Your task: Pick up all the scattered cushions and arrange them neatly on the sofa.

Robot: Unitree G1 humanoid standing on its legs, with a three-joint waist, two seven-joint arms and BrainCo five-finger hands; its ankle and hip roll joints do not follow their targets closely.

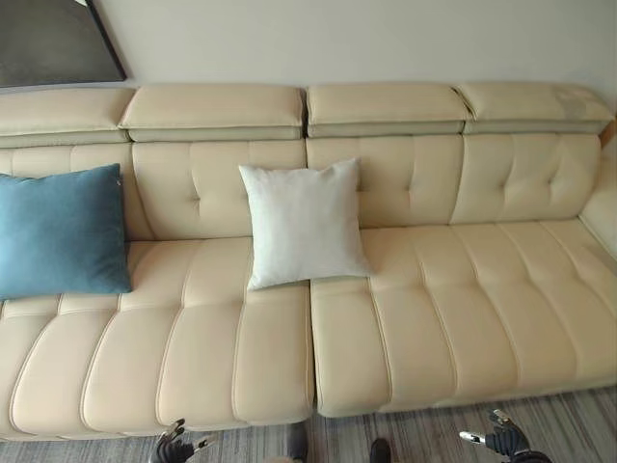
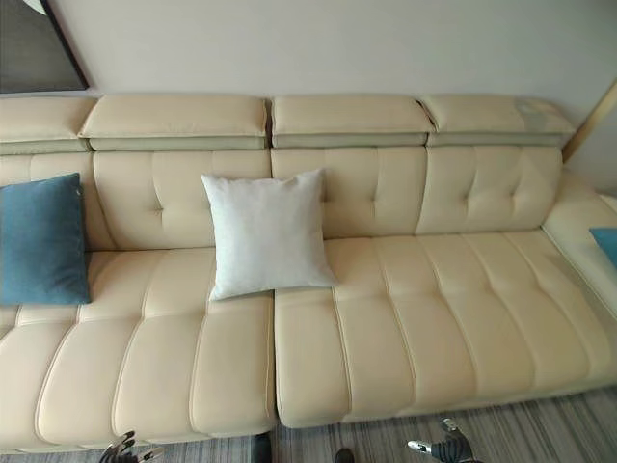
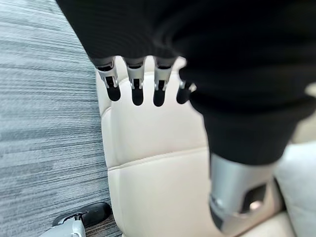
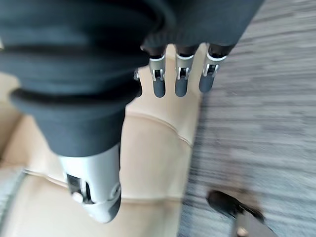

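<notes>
A white cushion (image 1: 303,224) leans upright against the backrest near the middle of the cream sofa (image 1: 434,309). A blue cushion (image 1: 60,231) stands against the backrest at the sofa's left end. Another blue cushion's corner (image 2: 605,243) peeks in on the sofa's right arm section. My left hand (image 1: 174,447) hangs low in front of the sofa's front edge, fingers (image 3: 137,85) straight, holding nothing. My right hand (image 1: 501,439) is low at the right, over the floor, fingers (image 4: 180,79) straight and empty too.
Grey striped carpet (image 1: 578,424) runs along the sofa's front. A dark framed panel (image 1: 53,39) hangs on the wall at the upper left. The right half of the sofa seat is bare.
</notes>
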